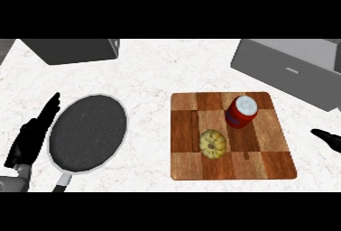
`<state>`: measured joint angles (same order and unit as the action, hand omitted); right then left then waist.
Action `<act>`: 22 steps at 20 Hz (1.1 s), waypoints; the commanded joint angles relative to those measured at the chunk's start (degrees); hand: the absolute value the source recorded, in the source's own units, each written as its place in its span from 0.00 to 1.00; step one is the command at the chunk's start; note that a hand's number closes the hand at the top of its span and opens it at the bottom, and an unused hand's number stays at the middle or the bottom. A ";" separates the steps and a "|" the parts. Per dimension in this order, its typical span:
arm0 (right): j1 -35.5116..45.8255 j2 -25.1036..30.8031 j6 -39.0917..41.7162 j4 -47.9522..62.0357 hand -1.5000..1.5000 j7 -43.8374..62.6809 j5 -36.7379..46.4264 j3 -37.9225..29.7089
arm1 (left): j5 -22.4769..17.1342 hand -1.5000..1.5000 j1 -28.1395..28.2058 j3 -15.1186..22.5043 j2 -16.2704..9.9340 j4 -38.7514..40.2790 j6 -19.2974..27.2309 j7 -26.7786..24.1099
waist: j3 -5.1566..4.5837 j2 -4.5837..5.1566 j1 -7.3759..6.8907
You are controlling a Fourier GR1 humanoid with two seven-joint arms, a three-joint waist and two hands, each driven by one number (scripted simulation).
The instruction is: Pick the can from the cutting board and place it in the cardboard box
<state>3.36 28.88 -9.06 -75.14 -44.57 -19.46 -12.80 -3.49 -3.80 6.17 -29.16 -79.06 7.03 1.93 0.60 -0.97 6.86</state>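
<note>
Standing upright on cutting board (230,135), can (240,112), right hand (328,137) cut off, grasp unclear, left hand (32,135) straight-fingered, empty.

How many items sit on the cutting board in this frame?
2: a red can upright near the far right of the cutting board, and a yellow round item at its middle. Nothing looks hidden.

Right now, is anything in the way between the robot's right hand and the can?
Nothing visible is. The right hand shows at the right edge, and only bare countertop and cutting board lie between it and the can. The yellow squash sits left of and nearer than the can.
</note>
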 commanded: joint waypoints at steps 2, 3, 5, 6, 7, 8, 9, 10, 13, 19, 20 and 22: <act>-12.43 -2.14 -2.59 -1.51 0.00 -23.92 5.97 -4.86 | 2.63 0.50 0.58 3.00 3.33 -0.02 1.74 -2.98 | -0.43 0.56 -1.51; -13.17 -1.24 -3.00 1.43 0.00 -26.90 8.50 -5.02 | 3.14 0.50 -0.95 3.50 4.61 0.95 2.19 -4.12 | -0.44 1.02 -2.60; -20.13 -1.13 -6.78 -0.44 0.00 -27.03 13.22 -4.72 | 2.69 0.50 0.91 3.01 2.57 0.17 0.15 -5.05 | -0.61 0.75 -3.71; -20.48 -0.41 -10.24 -2.88 0.00 -23.57 16.65 -3.73 | 4.40 0.50 -0.77 5.19 5.92 0.18 2.69 -3.80 | -0.71 0.84 -3.68; -23.77 -2.69 -12.36 -3.90 0.00 -24.53 18.92 -3.00 | 4.48 0.50 -0.45 4.43 4.94 0.98 2.27 -4.87 | -0.71 0.83 -3.83; -25.80 -3.44 -14.64 -7.52 0.00 -21.50 20.31 -3.07 | 3.52 0.50 -2.00 3.72 3.89 0.54 0.74 -3.09 | -0.74 0.77 -4.09; -28.61 -2.43 -14.52 -11.35 0.00 -18.04 21.44 -3.19 | 4.80 0.50 -0.95 4.61 4.23 -0.46 1.62 -3.26 | -0.78 0.69 -4.46; -32.33 -3.68 -15.27 -15.34 0.00 -15.32 23.04 -2.04 | 3.30 0.50 -1.68 3.80 4.44 1.35 0.21 -3.64 | -0.86 0.76 -4.11; -38.96 -5.03 -16.76 -28.00 0.00 -5.73 28.18 1.58 | 5.03 0.50 -3.38 4.17 5.17 2.07 1.10 -3.68 | -0.87 0.93 -4.96; -48.66 -5.49 -18.76 -43.72 0.00 12.85 41.77 5.60 | 5.70 0.50 -1.77 4.57 6.14 2.26 0.57 -5.47 | -0.83 1.15 -6.50; -50.12 -6.42 -19.35 -45.62 0.00 14.83 45.31 7.32 | 5.64 0.50 -6.00 4.05 7.01 5.57 0.34 -4.60 | -0.85 1.32 -5.88; -51.14 -9.03 -20.54 -49.41 0.00 21.01 52.03 9.93 | 6.51 0.50 -7.03 4.24 7.25 4.09 1.09 -2.18 | -0.79 1.28 -6.33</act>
<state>-44.06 22.32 -27.57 -116.77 -33.83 22.46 -6.74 2.07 -8.17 10.32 -22.98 -75.95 7.69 -1.81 -0.23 0.16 0.97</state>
